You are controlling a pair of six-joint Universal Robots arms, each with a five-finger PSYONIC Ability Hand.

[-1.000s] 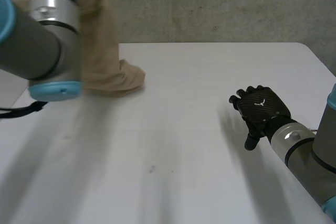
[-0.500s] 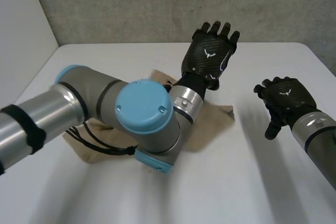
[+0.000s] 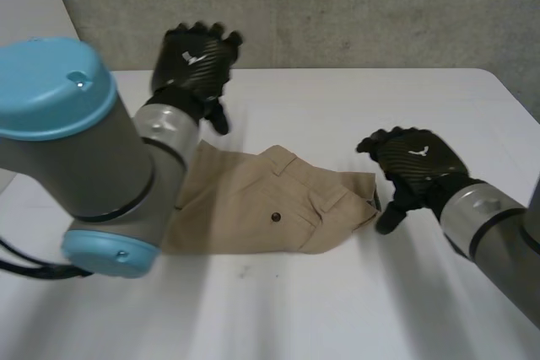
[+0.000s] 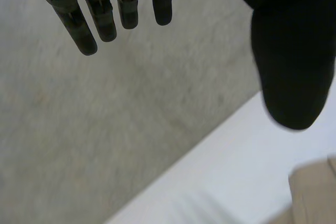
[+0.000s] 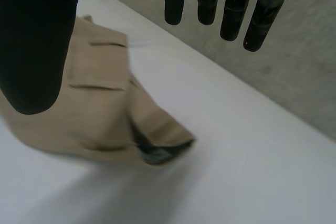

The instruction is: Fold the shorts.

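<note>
The tan shorts (image 3: pixel 270 204) lie flat on the white table (image 3: pixel 354 107), waistband toward my right hand, with a dark button and a pocket flap showing. My left hand (image 3: pixel 194 61) is raised above the table's far left part, beyond the shorts, fingers (image 4: pixel 100 17) straight and holding nothing. My right hand (image 3: pixel 413 166) hovers just right of the waistband corner, fingers (image 5: pixel 231 9) relaxed and empty. In the right wrist view the shorts' waistband end (image 5: pixel 105 103) lies under the palm. A small tan edge of the shorts (image 4: pixel 312 190) lies below the left thumb.
My left arm's big grey joint with a light-blue cap (image 3: pixel 76 149) stands over the shorts' left part and hides it. A grey concrete wall (image 3: pixel 354 6) runs behind the table. Bare table (image 3: pixel 337 309) lies in front of the shorts.
The left arm has swung from the shorts' middle back to the far left, its hand now lower. The shorts now lie spread flat. The right hand has drifted left toward the waistband.
</note>
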